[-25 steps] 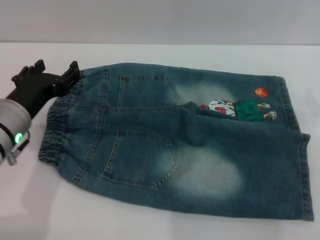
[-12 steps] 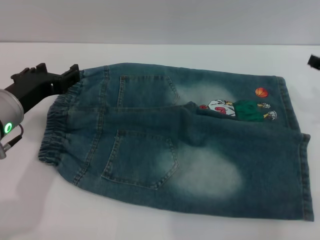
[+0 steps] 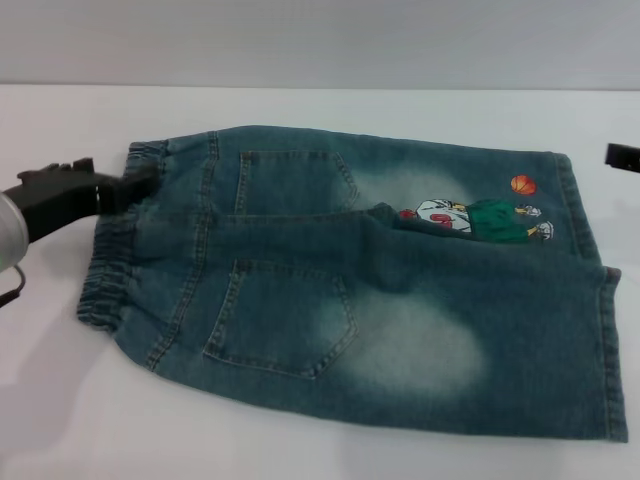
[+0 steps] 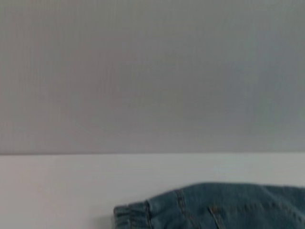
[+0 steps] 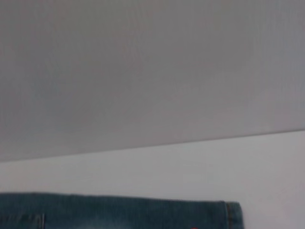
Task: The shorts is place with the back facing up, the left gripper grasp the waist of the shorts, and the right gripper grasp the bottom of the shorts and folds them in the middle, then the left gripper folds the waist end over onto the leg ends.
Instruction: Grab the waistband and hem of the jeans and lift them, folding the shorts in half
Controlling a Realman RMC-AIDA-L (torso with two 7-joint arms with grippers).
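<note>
One pair of blue faded-wash denim shorts (image 3: 350,290) lies on one white table (image 3: 300,450). The shorts carry two stitched back patch pockets (image 3: 280,315), one gathered elastic waistband (image 3: 115,255), two wide leg openings with straight stitched hems (image 3: 612,350), and one small cartoon basketball-player print (image 3: 480,215) with one orange ball (image 3: 521,184). Two black claw grippers show: the left gripper (image 3: 135,185) and a sliver of the right gripper (image 3: 622,155).

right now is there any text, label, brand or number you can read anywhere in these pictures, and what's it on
None can be read.
The cartoon print on the far leg of the shorts: a basketball player and an orange ball, with a red mark on the white shirt too blurred to read.
The back pockets, the waist and the left gripper at it: no label or lettering visible.
</note>
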